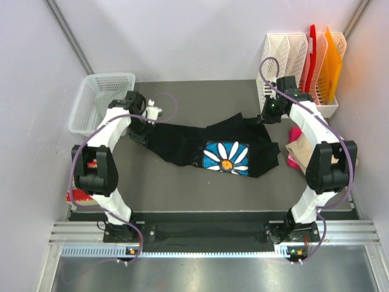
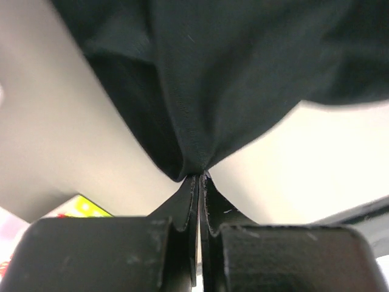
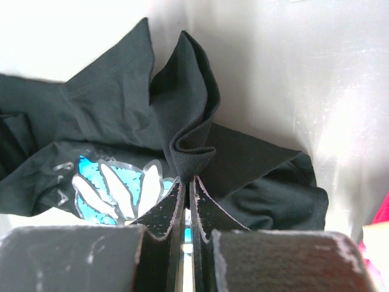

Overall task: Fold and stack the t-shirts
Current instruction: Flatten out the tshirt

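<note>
Black shirt (image 1: 182,143) lies drawn out across the middle of the tabletop (image 1: 182,194), long axis running left to right. Both ends are pulled toward the far side, and the middle sags toward the arm bases. Daisy print (image 1: 227,157), white petals round an orange centre on a blue panel, faces up. It sits right of the shirt's centre, close to the near edge of the cloth, with the panel slightly tilted. In the right wrist view, small pale marks beside the print are too small to read. Left gripper (image 2: 199,176) is at the shirt's left end, jaws pressed together on a pinch of black cloth that fans out from the fingertips. Right gripper (image 3: 187,178) is at the right end on the far side, jaws likewise clamped on a doubled fold of the black cloth, with the print just beyond it to the left in its own view. Both pinched ends are clear of the tabletop. Tan shirt (image 1: 299,149) and pink shirt (image 1: 292,160) lie bunched at the right edge, just beside the black shirt's right end and partly hidden by the right arm. Basket (image 1: 91,100) stands at the far left corner. Rack (image 1: 285,55) at the far right corner holds upright red and orange folders. Red packet (image 1: 76,196) lies at the near left, partly under the left arm.
</note>
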You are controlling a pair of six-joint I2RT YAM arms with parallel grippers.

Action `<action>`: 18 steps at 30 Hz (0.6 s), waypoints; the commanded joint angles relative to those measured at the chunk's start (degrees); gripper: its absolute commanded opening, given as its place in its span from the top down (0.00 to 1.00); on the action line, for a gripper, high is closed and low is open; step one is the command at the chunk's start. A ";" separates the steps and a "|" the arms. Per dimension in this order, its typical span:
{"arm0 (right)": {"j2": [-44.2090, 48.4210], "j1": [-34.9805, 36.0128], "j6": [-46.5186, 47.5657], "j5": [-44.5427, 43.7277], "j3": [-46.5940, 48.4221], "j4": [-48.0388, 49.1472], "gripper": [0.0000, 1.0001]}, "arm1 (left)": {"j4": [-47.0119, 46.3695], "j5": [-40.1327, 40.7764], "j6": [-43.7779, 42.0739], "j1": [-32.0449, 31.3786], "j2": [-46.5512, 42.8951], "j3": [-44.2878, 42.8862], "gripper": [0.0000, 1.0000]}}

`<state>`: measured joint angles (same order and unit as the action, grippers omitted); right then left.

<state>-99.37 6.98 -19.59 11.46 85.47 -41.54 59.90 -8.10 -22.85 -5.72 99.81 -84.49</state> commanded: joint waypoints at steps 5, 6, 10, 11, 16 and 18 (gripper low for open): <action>7.08 0.05 0.87 -2.59 -1.62 -1.35 1.00 | 0.83 2.74 -9.40 6.40 -5.41 15.57 0.55; 7.35 -0.04 0.79 -2.94 -1.62 -1.70 1.00 | 1.27 2.82 -10.88 7.46 -5.76 16.10 0.54; 8.49 -0.22 1.05 -3.99 -1.19 -2.84 1.00 | 1.19 5.71 -13.45 10.28 -7.35 16.73 0.54; 8.67 -0.22 1.05 -4.17 -1.27 -2.93 1.00 | 0.58 6.33 -13.45 10.89 -7.44 16.20 0.54; 8.32 -0.22 0.79 -3.55 -1.89 -1.97 1.00 | -3.92 4.77 -3.36 11.25 -1.56 3.68 0.52; 8.14 -0.22 0.79 -3.20 -1.80 -1.97 1.00 | -2.78 1.51 2.70 10.55 4.74 -2.23 0.51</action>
<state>-93.14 6.94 -19.49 8.25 83.24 -44.21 60.47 -2.50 -29.52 5.37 97.43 -75.33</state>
